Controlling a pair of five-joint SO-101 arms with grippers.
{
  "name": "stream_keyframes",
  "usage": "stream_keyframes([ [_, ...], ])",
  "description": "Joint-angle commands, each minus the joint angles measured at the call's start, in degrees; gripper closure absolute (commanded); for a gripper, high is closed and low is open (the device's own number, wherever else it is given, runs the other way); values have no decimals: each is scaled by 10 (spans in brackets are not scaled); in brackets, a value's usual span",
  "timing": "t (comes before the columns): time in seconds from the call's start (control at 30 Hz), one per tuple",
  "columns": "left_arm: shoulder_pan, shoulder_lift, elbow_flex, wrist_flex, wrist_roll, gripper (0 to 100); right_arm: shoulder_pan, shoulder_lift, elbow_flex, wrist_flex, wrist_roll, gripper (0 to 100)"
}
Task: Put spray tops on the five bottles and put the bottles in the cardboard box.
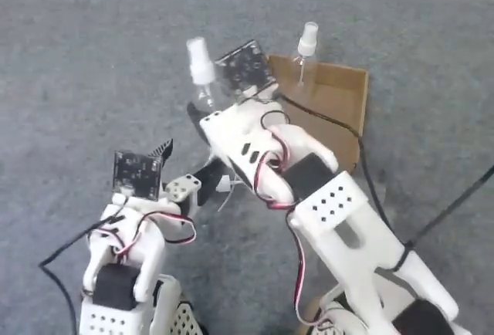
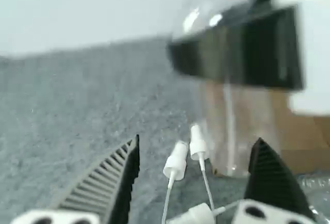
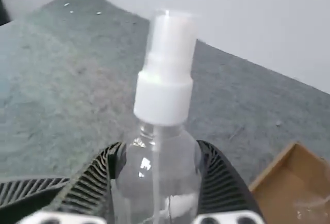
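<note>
The right jaws clench a capped bottle [image 3: 158,182] upright, probably for carrying to the box [image 1: 341,97] just right, while the left jaws gape over loose tops [image 2: 177,163], seemingly to pick one.

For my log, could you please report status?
Right gripper shut on clear plastic bottle with white spray top. Left gripper open over white spray tops. Capped bottle in brown cardboard box.

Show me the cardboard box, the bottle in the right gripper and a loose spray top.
cardboard box [image 1: 340,88]: high view, its bare brown inside.
bottle [image 3: 160,182]: right wrist view, clear body.
loose spray top [image 2: 176,162]: left wrist view, white head.
</note>
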Motion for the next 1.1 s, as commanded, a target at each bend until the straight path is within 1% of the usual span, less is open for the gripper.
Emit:
stream_keyframes([
  [0.0, 7, -11, -2, -9, -9, 687, -26, -33, -44, 49, -6, 993],
  [0.23, 10, -11, -1, -8, -9, 687, -25, -106, 8, 70, -4, 993],
  [0.47, 11, -11, -1, -7, -9, 687, -15, -121, 18, 72, 4, 993],
  [0.57, 11, -13, 11, -7, -11, 687, 38, -124, -2, 89, 42, 993],
  [0.67, 7, -14, 15, -10, -11, 687, 115, -121, -67, 164, 48, 993],
  [0.73, 7, -14, 15, -9, -11, 687, 163, -121, -111, 213, 65, 993],
  [0.83, 7, -14, 15, -9, -11, 688, 233, -121, -146, 254, 96, 993],
  [0.97, 6, -14, 16, -8, -9, 688, 313, -112, -130, 245, 107, 993],
  [1.07, 2, -14, 16, -8, -9, 711, 348, -86, -91, 185, 110, 993],
])
